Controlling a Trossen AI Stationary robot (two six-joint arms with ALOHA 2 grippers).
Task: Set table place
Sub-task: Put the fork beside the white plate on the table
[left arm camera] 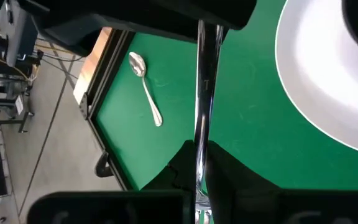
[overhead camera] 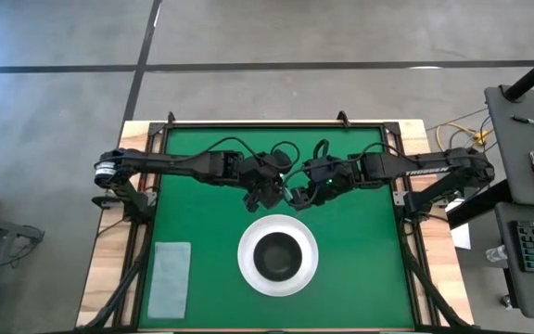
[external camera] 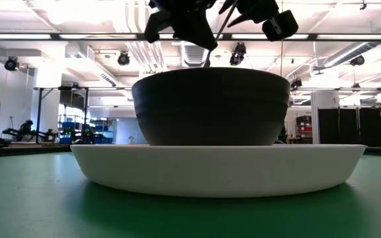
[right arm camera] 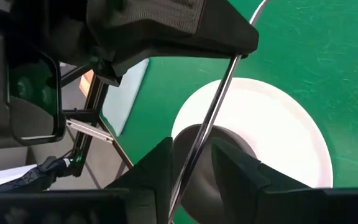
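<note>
Both pincers meet above the tabletop (overhead camera: 360, 269), just behind plate (overhead camera: 248, 269) and bowl (overhead camera: 278, 255). Left pincer (left arm camera: 199, 158) clamped, right pincer (right arm camera: 191, 163) still part open — both around one thin fork handle (left arm camera: 202, 93). Stiff, light, slippery steel — grip mid-shaft. Spoon (left arm camera: 145, 87) lies apart.

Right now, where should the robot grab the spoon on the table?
Pinch the spoon across its thin handle, near the middle, coming straight down from above. It lies flat on the table, so the handle's narrow sides probably suit a pinch; the rounded scoop end looks wider.
</note>
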